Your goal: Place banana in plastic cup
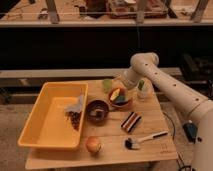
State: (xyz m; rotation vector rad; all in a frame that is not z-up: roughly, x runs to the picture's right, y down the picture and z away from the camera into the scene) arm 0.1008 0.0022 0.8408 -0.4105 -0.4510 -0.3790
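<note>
The small, curved yellow banana (pixel 114 93) lies in the orange bowl (pixel 120 106) beside a dark teal block (pixel 122 99), near the tabletop's (pixel 156 122) far edge, right of middle. Its long axis seems to run near-left to far-right; which end leads I cannot tell. The pale yellow-green translucent plastic cup (pixel 107 84) stands just beyond the bowl's left side. The gripper (pixel 126 83) hangs over the bowl's far rim; wide or closed, I cannot tell. Judged step: the reach; next, descend and close across the banana's width
</note>
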